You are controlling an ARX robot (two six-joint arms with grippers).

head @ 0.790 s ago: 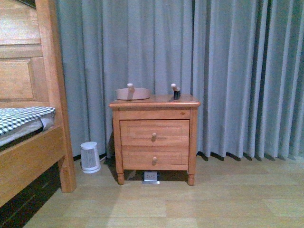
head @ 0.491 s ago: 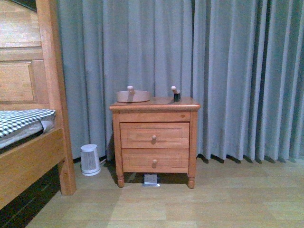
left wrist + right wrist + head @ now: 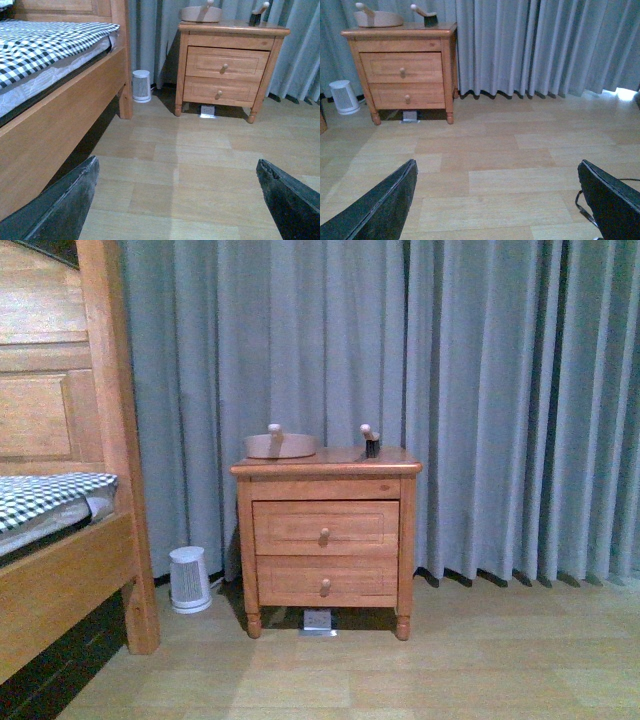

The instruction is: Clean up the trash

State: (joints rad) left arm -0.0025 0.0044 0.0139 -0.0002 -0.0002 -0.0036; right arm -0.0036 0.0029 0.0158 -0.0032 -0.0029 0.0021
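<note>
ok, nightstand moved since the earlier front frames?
No. The nightstand sits lower in frame, but so does the white heater beside it; the camera shifted instead.

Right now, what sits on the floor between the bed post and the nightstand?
A small white appliance stands there, touching neither the bed post nor the nightstand; the front and left wrist views show it.

The left tool [image 3: 176, 164] and right tool [image 3: 496, 164] have flat, matte-black wedge fingers [image 3: 65, 205] with scuffed pale edges; a thin black cable [image 3: 578, 202] trails beside the right.
</note>
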